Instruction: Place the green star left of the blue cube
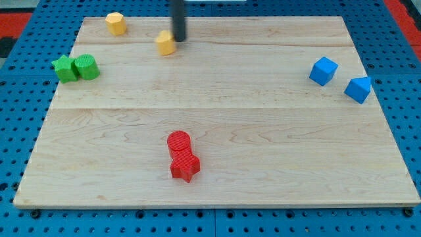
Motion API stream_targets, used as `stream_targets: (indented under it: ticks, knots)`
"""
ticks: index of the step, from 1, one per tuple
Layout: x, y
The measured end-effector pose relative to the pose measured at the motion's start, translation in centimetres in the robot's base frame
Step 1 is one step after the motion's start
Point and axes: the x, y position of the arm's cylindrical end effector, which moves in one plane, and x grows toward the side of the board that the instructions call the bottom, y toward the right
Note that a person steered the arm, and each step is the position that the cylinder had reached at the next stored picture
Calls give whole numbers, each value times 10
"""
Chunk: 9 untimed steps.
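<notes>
Camera view, scanned from its left: green star (64,68) at the board's left edge, touching a green cylinder (86,66) on its right side. Toward the top, a yellow hexagonal block (116,23), then a second yellow block (166,42), shape not clear. Just right of that, touching or nearly so, my tip (179,39); a bare rod, so nothing to open, close or grip with. Low in the middle, a red cylinder (179,141) pressed against a red star-like block (185,167) below it. Far right, the blue cube (323,70) and, beside it but apart, a blue wedge-like block (358,89).

Count: two green, two yellow, two red, two blue; eight in all.

Step in hand, by judgement: approach only, the star untouched and well apart from the cube, nearly the whole board between. Next move calls for swinging round to the star's left side, then a long push rightward, likely dragging the green cylinder ahead unless first separated, and stopping short just left of the cube.
</notes>
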Motion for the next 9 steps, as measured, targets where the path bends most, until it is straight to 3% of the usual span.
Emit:
stream_targets:
  ticks: [1, 2, 3, 4, 5, 6, 7, 8, 9]
  knots:
    - [9, -35]
    - [49, 6]
    - [35, -56]
    - [-8, -68]
    - [29, -40]
    - [67, -68]
    - [55, -98]
    - [21, -74]
    - [83, -57]
